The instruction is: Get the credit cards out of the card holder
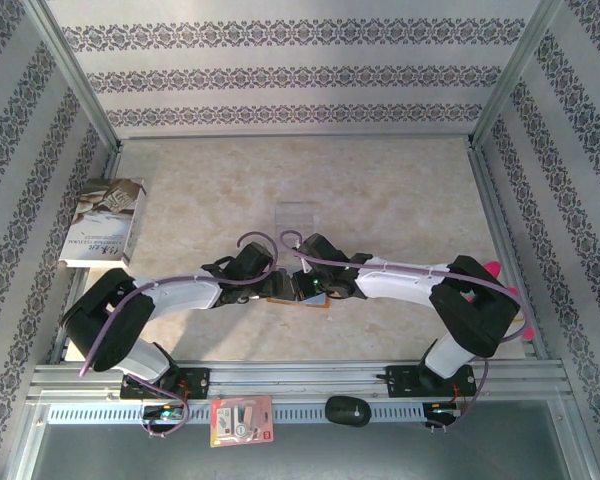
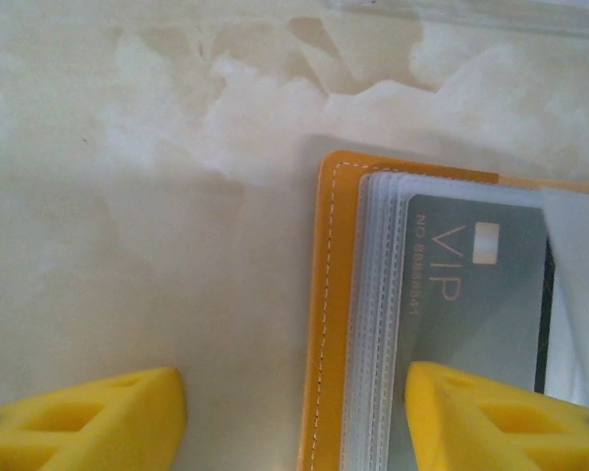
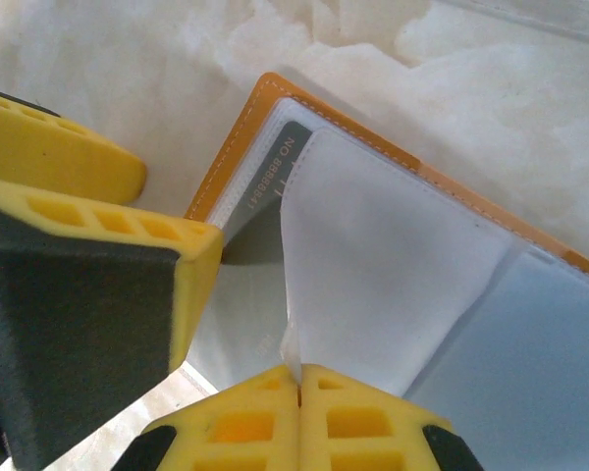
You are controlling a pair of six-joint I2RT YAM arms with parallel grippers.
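In the top view, the two arms meet at frame centre and cover nearly all of the card holder (image 2: 329,294). It lies open on the pale marbled surface (image 1: 380,190), and the bottom and right edges of the left wrist view cut it off.

It has an orange cover with white stitching and holds a stack of clear sleeves, too closely packed to count. One credit card (image 2: 471,304) can be read: grey, marked "VIP", with a small pale chip and a number along its edge. It is tucked inside a sleeve. Whether other cards sit behind it cannot be told.

The left end effector (image 2: 294,385) is spread, with one yellow finger over bare surface and the other over the card. At the bottom centre of the right wrist view, the right end effector (image 3: 299,385) is pressed together, pinching one clear sleeve (image 3: 373,265) lifted from the stack.
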